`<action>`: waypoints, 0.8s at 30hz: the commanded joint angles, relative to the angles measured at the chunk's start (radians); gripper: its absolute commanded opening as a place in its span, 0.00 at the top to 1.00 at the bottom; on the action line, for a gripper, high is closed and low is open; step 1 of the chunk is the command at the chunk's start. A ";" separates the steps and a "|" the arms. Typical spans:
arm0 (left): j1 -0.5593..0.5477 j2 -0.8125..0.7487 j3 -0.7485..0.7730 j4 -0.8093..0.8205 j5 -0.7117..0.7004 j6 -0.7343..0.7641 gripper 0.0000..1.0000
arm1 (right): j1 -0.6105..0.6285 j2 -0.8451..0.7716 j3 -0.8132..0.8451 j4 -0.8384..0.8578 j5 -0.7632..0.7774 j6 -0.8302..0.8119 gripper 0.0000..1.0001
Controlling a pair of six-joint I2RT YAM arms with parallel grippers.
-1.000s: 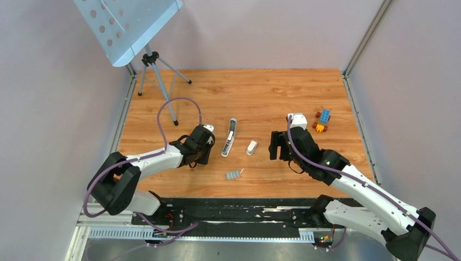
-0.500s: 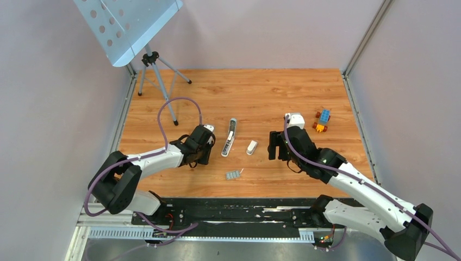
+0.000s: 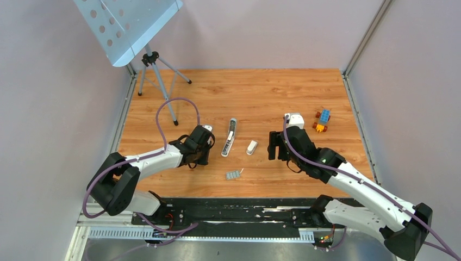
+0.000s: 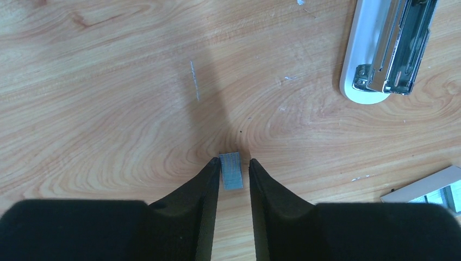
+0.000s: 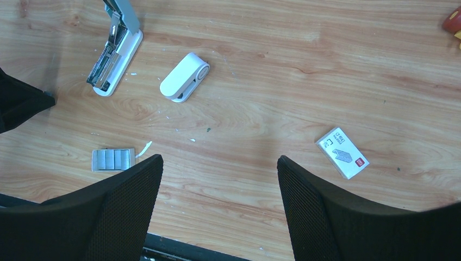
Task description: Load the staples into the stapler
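A small ribbed grey block of staples point(image 4: 231, 170) lies on the wood between my left gripper's fingertips point(image 4: 234, 166). The left finger touches it and a thin gap shows at the right finger, so the jaws stand narrowly open around it. The stapler point(image 4: 387, 49) lies swung open, its metal channel up, and is seen from above as a slim shape point(image 3: 230, 137) just right of the left gripper point(image 3: 199, 148). My right gripper point(image 5: 219, 160) hangs wide open and empty above the table, right of the stapler point(image 5: 114, 57).
A card tray of several staple strips point(image 5: 113, 159) lies near the front edge point(image 3: 234, 174). A small white rounded object point(image 3: 251, 147) sits by the stapler. A white staple box point(image 5: 342, 152) lies to the right. Toy bricks point(image 3: 322, 120) are at far right. A tripod point(image 3: 155, 70) stands back left.
My left gripper has edged slightly down-left with its jaws a little narrower. The right arm has barely moved. Nothing on the table has moved.
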 commanded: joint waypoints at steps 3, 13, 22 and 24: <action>0.006 -0.009 0.010 0.001 0.017 -0.010 0.75 | -0.008 -0.012 -0.025 -0.001 0.022 0.003 0.19; 0.006 -0.022 0.007 0.019 0.034 0.000 0.79 | -0.009 0.002 -0.030 -0.001 0.026 0.024 0.15; -0.002 -0.078 0.033 0.014 0.052 -0.005 0.81 | -0.008 0.007 -0.034 -0.001 0.041 0.034 0.07; -0.008 -0.085 0.051 0.009 0.055 -0.008 0.81 | -0.009 0.009 -0.029 -0.001 0.044 0.031 0.07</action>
